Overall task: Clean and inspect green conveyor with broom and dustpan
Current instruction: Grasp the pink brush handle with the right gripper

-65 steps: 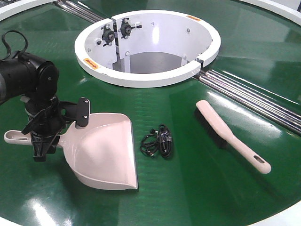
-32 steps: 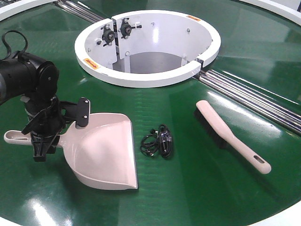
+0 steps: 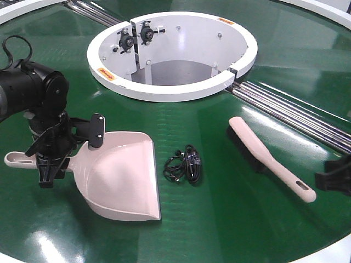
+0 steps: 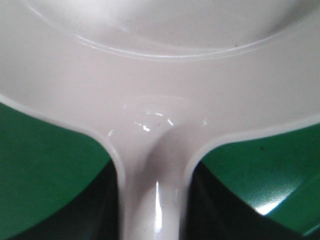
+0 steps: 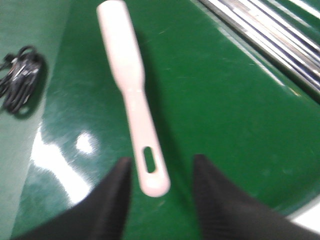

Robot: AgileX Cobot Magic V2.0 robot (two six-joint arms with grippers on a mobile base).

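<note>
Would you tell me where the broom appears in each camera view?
Front view: the broom lies right of centre.
Left wrist view: not in it.
Right wrist view: the broom runs down the centre, handle end nearest.
Shared landmark: the black cable bundle, left of it.

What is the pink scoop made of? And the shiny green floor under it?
The dustpan looks like smooth beige-pink plastic: one moulded piece with soft glare. The green conveyor looks like glossy rubbery or vinyl belting, judging by its bright reflections; which one, I cannot tell.
</note>
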